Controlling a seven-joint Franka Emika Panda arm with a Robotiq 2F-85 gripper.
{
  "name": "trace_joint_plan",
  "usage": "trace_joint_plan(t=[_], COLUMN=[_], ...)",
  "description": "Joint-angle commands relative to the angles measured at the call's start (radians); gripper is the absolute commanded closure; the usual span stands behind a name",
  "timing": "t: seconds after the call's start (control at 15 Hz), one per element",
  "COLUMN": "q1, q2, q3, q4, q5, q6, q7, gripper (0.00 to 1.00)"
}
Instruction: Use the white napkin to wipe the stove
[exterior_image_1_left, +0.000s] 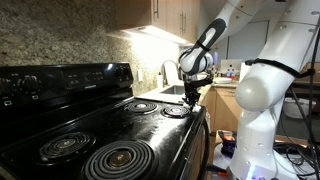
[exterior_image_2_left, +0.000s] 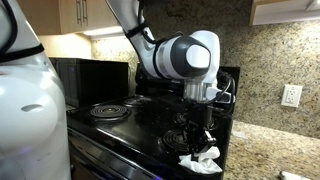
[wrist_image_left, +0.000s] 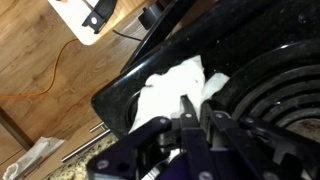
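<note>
The stove (exterior_image_1_left: 100, 130) is glossy black with spiral coil burners and a raised control panel; it shows in both exterior views (exterior_image_2_left: 120, 125). The white napkin (exterior_image_2_left: 200, 161) is a crumpled wad lying on the stove's corner beside a burner coil. In the wrist view the napkin (wrist_image_left: 165, 88) lies against the stove's edge (wrist_image_left: 120, 95). My gripper (exterior_image_2_left: 201, 146) points straight down onto it. In the wrist view the fingers (wrist_image_left: 197, 108) are nearly together with their tips pinching the napkin's edge. The gripper also shows in an exterior view (exterior_image_1_left: 193, 95).
A granite counter (exterior_image_2_left: 270, 160) adjoins the stove, with a wall outlet (exterior_image_2_left: 291, 96) above it. A sink and faucet (exterior_image_1_left: 168, 75) lie beyond the stove. The wooden floor (wrist_image_left: 50, 80) with a cable lies below the stove's edge. The robot's white body (exterior_image_1_left: 262, 100) stands beside the stove.
</note>
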Motion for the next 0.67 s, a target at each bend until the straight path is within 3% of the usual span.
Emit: trace_joint_plan(t=[0.0,0.33,0.6], q1=[-0.02,0.006,0.064], q2=[0.157,0.286,0.353], q3=[0.014,0.003,0.011], q4=[0.054,0.194,0.255], q5=[-0.061,-0.122,-0.094], q6=[0.085,0.107,0.102], q7=[0.044,0.052,0.023], gripper=[0.9,0.9,0.9])
